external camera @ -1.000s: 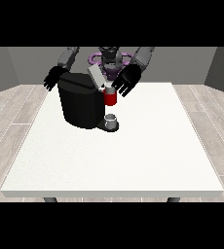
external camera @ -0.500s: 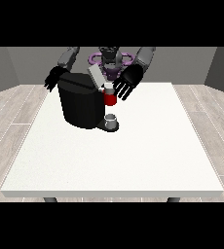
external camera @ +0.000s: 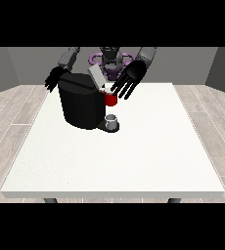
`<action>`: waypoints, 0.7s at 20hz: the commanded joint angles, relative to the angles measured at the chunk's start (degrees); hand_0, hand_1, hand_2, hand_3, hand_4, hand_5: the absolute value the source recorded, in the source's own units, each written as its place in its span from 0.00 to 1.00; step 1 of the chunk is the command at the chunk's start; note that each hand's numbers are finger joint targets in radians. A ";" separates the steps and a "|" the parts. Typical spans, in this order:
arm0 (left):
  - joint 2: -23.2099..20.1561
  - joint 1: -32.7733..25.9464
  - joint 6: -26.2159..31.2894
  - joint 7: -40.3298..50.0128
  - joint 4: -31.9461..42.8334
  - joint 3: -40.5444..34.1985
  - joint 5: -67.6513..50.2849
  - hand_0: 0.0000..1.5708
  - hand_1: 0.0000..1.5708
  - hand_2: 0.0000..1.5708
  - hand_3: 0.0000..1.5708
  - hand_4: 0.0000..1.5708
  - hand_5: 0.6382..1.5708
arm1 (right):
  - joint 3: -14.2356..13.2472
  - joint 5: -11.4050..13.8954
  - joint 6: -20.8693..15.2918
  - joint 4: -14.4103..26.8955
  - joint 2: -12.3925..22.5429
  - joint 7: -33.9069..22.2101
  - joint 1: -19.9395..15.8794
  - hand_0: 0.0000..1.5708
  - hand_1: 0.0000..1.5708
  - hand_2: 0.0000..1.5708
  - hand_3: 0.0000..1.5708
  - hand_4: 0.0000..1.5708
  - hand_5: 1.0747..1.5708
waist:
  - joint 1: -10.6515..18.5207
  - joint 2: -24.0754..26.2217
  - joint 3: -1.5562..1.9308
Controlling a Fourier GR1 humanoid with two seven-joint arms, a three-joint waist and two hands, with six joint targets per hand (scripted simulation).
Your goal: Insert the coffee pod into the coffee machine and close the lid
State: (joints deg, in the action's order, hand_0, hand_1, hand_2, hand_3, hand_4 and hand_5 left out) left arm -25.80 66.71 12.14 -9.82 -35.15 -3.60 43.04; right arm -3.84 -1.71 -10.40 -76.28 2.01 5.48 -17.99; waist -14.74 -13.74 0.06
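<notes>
Bare room: white table [external camera: 114, 161], wood floor [external camera: 11, 112]

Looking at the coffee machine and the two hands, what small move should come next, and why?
Probably lift the hand at the view's right up and back, away from the pod holder: the lid stands tilted up on the machine, and that hand hovers beside it with straight fingers.

Coffee machine with its lid up, on the white table.

The coffee machine [external camera: 83, 103] is a black, blocky body standing upright at the table's far left part. Its grey lid [external camera: 96, 76] is raised and tilts up from the top. A red thing at the machine [external camera: 110, 99] sits at its front right, above a small grey cup-like thing [external camera: 112, 119] on the machine's base.
</notes>
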 commanded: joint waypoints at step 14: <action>9.99 -9.91 0.09 1.85 -2.09 -7.56 -9.69 0.00 0.00 0.00 0.00 0.00 1.00 | -2.68 -2.80 1.13 1.48 0.69 0.81 7.96 0.00 0.00 0.00 0.00 0.24 1.00 | 7.09 14.09 -0.08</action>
State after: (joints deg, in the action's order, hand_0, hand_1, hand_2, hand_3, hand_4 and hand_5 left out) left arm -20.23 59.38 12.67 -9.02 -36.82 -7.03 38.68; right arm -5.13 -3.64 -9.28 -75.59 2.21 6.23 -11.52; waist -10.44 -3.77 0.00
